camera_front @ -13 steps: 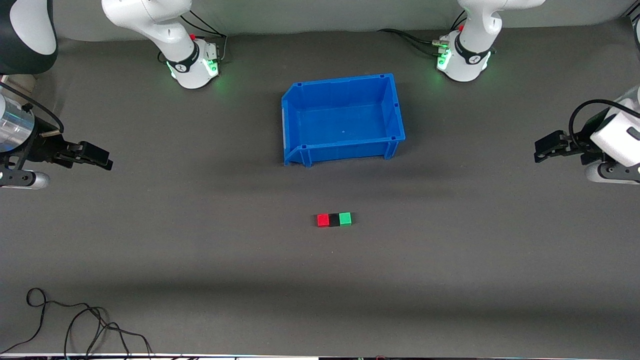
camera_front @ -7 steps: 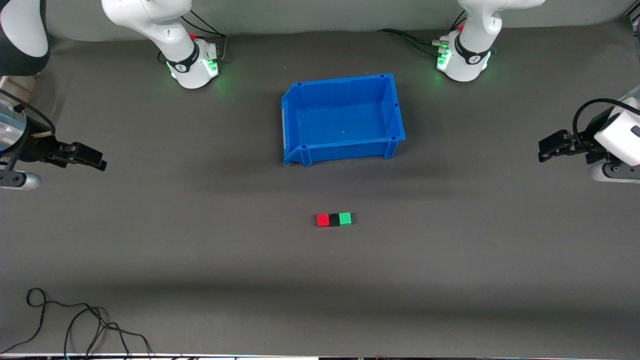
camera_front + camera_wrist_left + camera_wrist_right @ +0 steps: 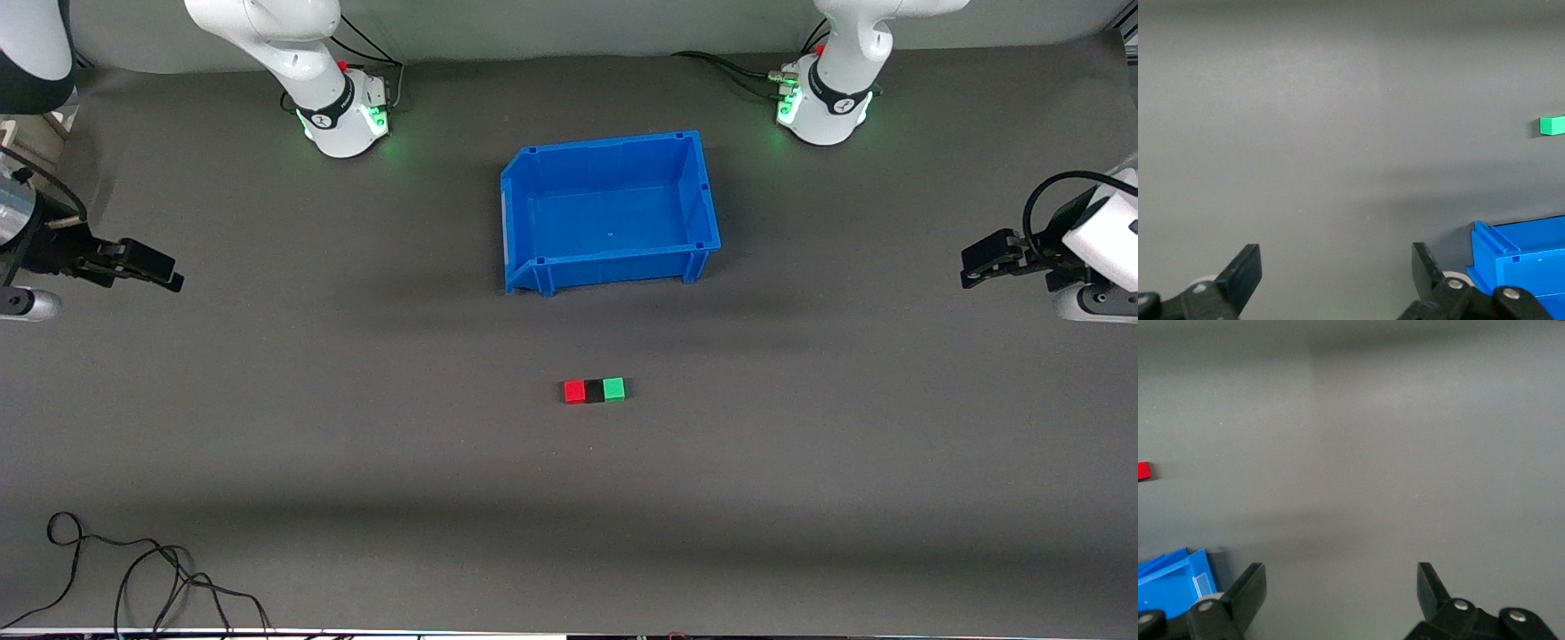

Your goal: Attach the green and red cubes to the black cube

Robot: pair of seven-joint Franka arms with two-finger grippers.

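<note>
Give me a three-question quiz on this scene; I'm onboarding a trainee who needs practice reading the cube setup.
1. True or false: the red cube and the green cube each sit against the black cube.
2. Which lies nearer the front camera, the row of cubes or the blue bin?
3. The left hand and right hand are: A) both shut on cubes, B) both open and holding nothing, C) inside the bin.

Key
1. True; the black cube is in the middle of the row.
2. The row of cubes.
3. B; each hangs over bare table near its own end.
</note>
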